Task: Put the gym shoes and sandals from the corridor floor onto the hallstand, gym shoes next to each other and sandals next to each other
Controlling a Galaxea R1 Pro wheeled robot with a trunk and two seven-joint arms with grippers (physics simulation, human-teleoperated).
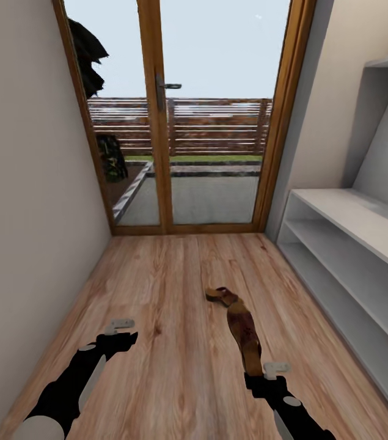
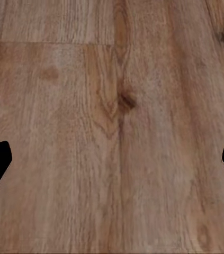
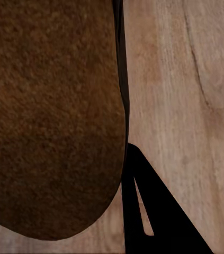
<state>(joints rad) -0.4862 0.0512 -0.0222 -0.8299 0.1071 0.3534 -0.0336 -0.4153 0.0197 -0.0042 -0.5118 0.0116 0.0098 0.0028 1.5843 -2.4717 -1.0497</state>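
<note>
The right tool (image 1: 267,371) is clamping a brown sandal (image 1: 244,335) by its near end, above the corridor floor (image 1: 169,287). The left tool (image 1: 122,327) is hovering with fingers apart. No writing is showing.

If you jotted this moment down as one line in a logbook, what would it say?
right tool: shut on sandal | left tool: open over corridor floor | hallstand: no shoes yet

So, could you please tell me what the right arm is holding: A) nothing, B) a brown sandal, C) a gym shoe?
B: the brown sandal sticks out ahead of the right gripper, its sole close up in the right wrist view, above the corridor floor.
</note>
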